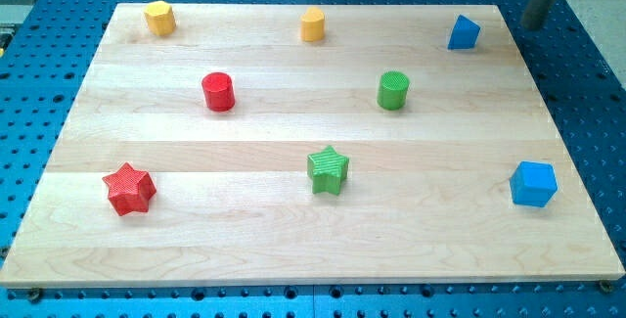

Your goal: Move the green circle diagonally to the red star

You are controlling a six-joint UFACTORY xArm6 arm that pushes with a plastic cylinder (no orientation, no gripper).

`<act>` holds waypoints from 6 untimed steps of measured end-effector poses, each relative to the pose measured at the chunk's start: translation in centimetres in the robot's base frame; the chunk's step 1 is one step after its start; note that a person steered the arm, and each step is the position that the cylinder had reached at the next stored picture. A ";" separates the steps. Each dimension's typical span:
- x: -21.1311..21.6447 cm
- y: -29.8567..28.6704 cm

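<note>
Green circle (393,90) is seen standing upright as a short cylinder on the wooden bench (293,249), in the upper-right part of the board. All other places are given relative to it. The red star (129,188) is found well apart, diagonally toward the view's bottom left, close to the board's left edge. A green star (329,169) is placed below the green circle and a little to the view's left, between it and the board's bottom edge. A red circle (218,92) is set at about the same height, far toward the view's left. A yellow block (312,24), its shape not clearly made out, is seen above and to the left, near the board's top edge, and a second yellow block (159,17), roughly hexagonal, is seen much farther left by the top-left corner. A blue block (464,32), wedge-like, is placed above and to the right, and a blue cube (533,183) lies below and well to the right, near the board's right edge. Only a part of the dark rod is shown at the view's top right, beyond the board's corner; my tip (533,26) is well apart from the green circle, up and to the right, touching no block. No fingers are carried by the arm, so nothing is held
</note>
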State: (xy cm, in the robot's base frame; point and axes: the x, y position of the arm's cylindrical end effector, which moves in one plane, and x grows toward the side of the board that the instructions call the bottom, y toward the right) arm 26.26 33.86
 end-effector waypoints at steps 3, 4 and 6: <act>9.4 -18.1; 12.6 -19.6; 8.9 -21.5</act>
